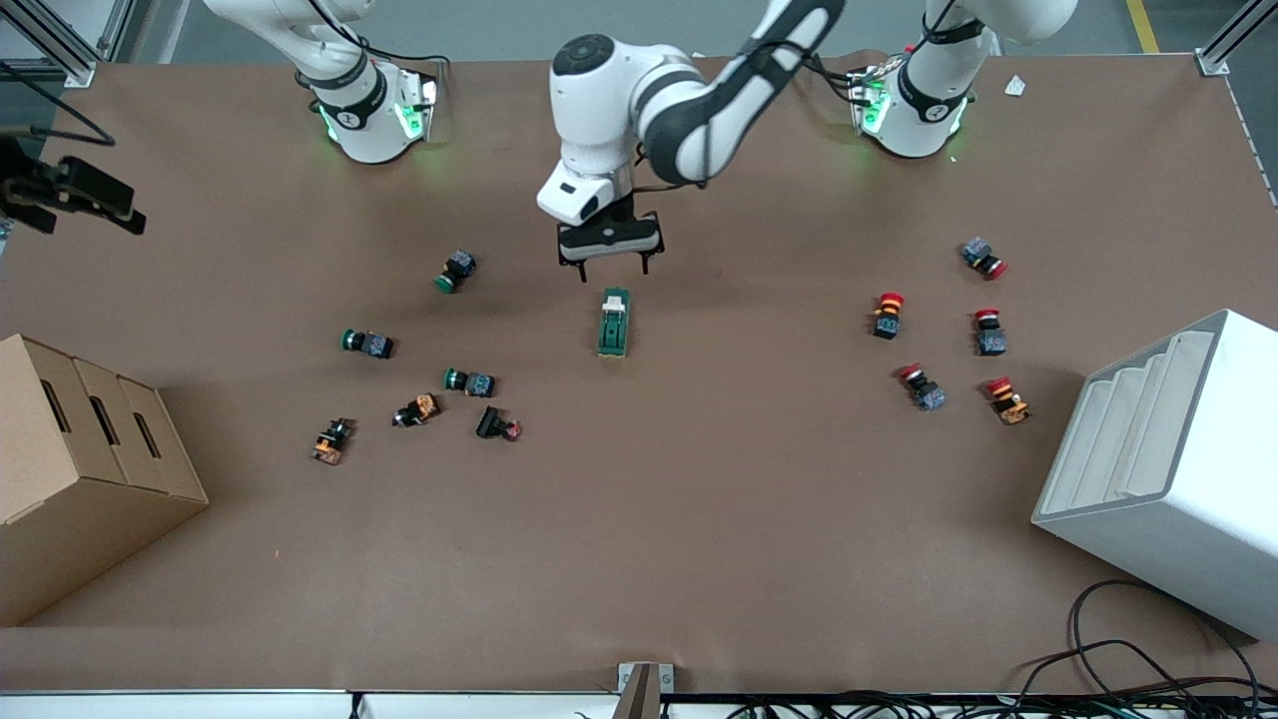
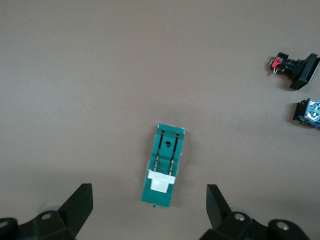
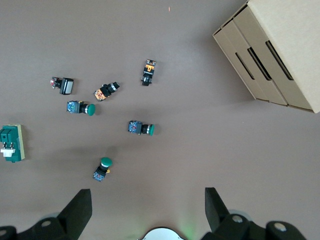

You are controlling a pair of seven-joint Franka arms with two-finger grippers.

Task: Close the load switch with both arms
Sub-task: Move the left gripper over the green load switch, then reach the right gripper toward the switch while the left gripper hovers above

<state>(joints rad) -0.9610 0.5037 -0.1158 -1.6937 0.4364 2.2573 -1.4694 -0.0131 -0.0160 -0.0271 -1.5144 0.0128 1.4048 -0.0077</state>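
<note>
The load switch (image 1: 614, 323) is a dark green block with a white lever piece, lying flat near the middle of the table. My left gripper (image 1: 613, 270) hangs open well above the table, over the end of the switch that points to the arms' bases. In the left wrist view the switch (image 2: 165, 167) lies between and ahead of the open left gripper (image 2: 149, 205), untouched. My right gripper (image 3: 148, 210) is open and empty, held high over its own base. It is at the left edge of the front view. The switch (image 3: 12, 143) shows at the edge of the right wrist view.
Several green and orange push-buttons (image 1: 467, 380) lie toward the right arm's end. Several red push-buttons (image 1: 888, 313) lie toward the left arm's end. A cardboard box (image 1: 80, 469) stands at the right arm's end, a white stepped bin (image 1: 1168, 469) at the left arm's end.
</note>
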